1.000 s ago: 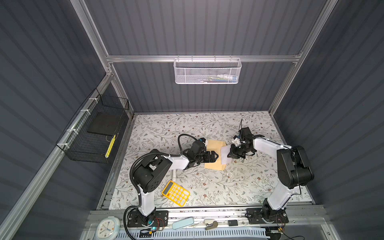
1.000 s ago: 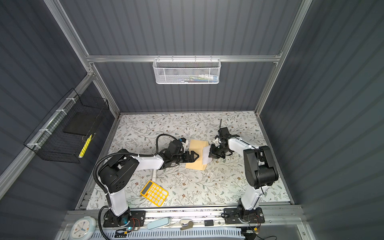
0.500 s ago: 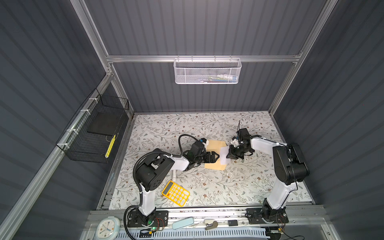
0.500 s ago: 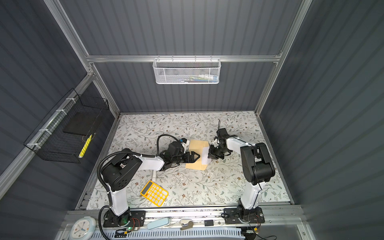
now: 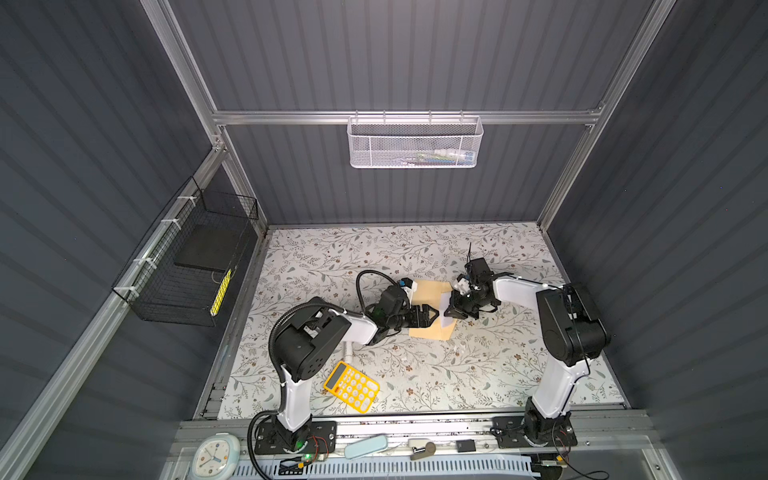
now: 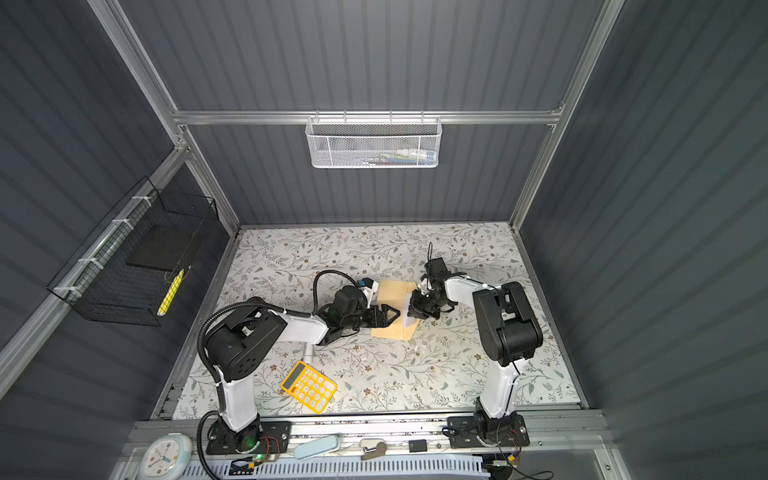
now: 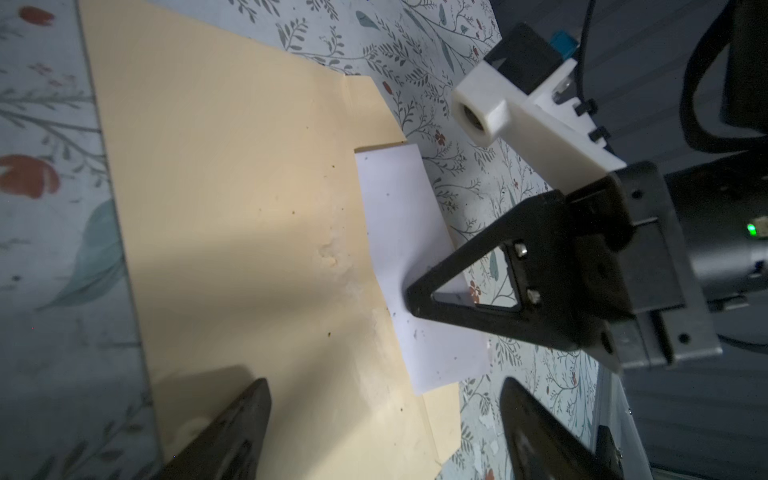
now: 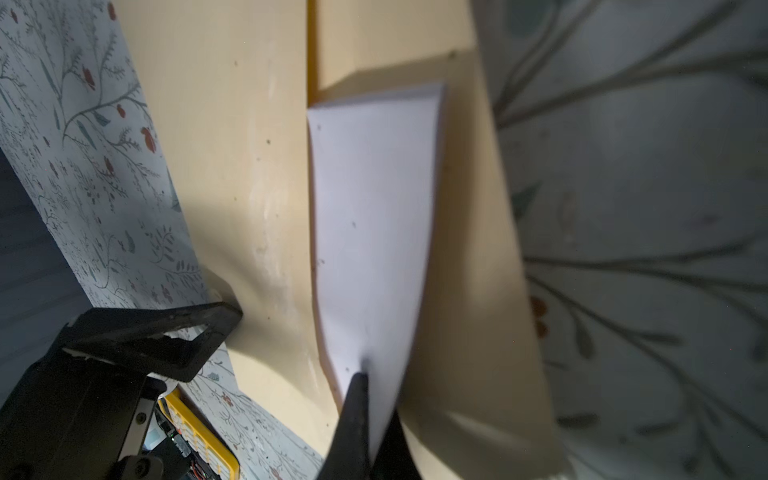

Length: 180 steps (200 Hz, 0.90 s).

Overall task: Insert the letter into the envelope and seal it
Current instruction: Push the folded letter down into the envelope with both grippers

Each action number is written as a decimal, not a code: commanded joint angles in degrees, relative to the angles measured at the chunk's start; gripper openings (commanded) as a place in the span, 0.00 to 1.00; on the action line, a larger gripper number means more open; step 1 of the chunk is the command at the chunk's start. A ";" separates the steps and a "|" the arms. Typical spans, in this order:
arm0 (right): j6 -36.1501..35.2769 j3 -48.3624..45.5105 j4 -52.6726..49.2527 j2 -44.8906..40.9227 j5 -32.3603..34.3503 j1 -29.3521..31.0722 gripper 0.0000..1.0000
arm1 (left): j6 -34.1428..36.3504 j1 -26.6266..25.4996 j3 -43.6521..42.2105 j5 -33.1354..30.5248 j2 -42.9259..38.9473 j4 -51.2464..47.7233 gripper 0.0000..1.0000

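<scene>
Right gripper (image 8: 365, 380), clamped on the letter (image 7: 399, 232), has pushed closer into the envelope (image 7: 228, 187); left gripper (image 7: 380, 392) gapes wide at the envelope's opposite edge. Insertion looks partway.

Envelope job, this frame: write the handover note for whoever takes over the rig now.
Left pincer: open, spread over the envelope; one of its fingertips seems to touch the envelope's edge.
Right pincer: shut on the letter.
Things: the envelope lies mid-table on the floral tabletop. The letter looks partly slid into its pocket, with a white strip outside over the open flap.
Done: insertion started.
Left: push the letter fully in, then close and seal the flap.
</scene>
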 commanded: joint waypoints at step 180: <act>-0.33 -1.51 -0.75 -3.44 0.07 -2.93 0.29 | -1.38 0.27 -1.12 3.58 -4.73 -1.39 0.88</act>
